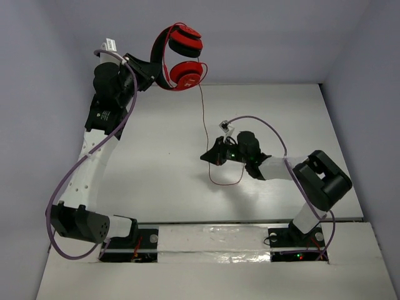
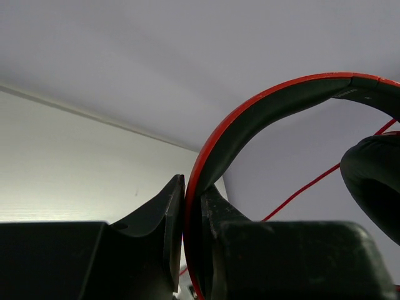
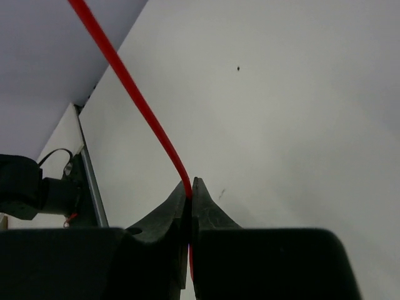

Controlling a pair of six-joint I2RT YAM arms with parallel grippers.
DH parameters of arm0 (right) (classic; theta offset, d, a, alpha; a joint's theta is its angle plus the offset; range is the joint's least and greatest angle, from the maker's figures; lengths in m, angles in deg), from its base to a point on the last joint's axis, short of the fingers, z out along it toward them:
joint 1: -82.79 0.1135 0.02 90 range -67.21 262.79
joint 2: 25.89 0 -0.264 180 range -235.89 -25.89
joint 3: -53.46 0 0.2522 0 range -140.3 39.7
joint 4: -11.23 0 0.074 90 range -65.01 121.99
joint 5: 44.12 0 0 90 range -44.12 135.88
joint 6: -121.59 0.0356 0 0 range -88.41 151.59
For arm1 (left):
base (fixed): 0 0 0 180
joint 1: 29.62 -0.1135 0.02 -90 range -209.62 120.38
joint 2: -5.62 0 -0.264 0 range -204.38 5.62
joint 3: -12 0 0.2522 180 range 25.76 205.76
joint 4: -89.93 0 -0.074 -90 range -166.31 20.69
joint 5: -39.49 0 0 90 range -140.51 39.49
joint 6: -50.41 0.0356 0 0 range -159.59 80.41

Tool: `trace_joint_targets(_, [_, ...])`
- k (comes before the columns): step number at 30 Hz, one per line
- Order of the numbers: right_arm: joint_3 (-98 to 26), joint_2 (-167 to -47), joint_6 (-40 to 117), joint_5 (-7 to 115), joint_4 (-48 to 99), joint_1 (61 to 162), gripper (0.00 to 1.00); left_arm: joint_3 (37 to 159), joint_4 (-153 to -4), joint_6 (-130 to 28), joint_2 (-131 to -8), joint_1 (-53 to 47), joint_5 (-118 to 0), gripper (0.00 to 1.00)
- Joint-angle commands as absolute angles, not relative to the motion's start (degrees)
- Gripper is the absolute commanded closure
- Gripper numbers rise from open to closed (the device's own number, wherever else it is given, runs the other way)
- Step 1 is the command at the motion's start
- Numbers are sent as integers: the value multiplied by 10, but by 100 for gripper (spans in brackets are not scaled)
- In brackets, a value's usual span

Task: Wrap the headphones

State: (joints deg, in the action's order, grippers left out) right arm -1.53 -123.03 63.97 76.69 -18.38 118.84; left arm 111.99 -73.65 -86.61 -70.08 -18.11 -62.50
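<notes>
The headphones (image 1: 180, 59) are held aloft at the upper centre of the overhead view, well clear of the table (image 1: 150, 175). The left gripper (image 1: 145, 74) is seen clamped on the headband (image 2: 244, 125), its jaws pressed against either side of the red-and-black arc in the left wrist view. From the lower earcup (image 1: 187, 74) the cord (image 1: 204, 115) is dropped almost straight down to the middle of the frame, and there it is pinched by the right gripper (image 1: 211, 156). In the right wrist view the jaws are shown closed tight on the thin red line, which runs off to the upper left. A slack loop is seen just below that pinch; whether it rests on the table cannot be told. A turn of cord around the headphones is visible, so the wrapping is judged to be under way, with the body secured and the cord taken up. For the next move, the cord would need to be carried up and around the band or earcups under light tension, and the headband would need to be gripped firmly against twisting.
</notes>
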Motion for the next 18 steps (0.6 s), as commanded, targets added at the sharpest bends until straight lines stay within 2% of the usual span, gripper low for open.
trace_joint_targets(1, [-45, -1174, 595, 709, -59, 1218, 100, 1114, -801, -870, -682, -185, -543, 100])
trace_joint_targets(5, [-89, -1122, 564, 607, 122, 1268, 100, 1071, -816, -869, -679, -185, -479, 100])
trace_joint_targets(9, [-130, -1080, 546, 528, 236, 1315, 100, 1030, -822, -846, -685, -173, -415, 100])
trace_joint_targets(13, [-174, -1053, 536, 515, 338, 1332, 100, 1004, -812, -810, -699, -156, -329, 100])
trace_joint_targets(18, [-244, -1064, 502, 509, 458, 1360, 100, 991, -816, -799, -715, -125, -285, 100])
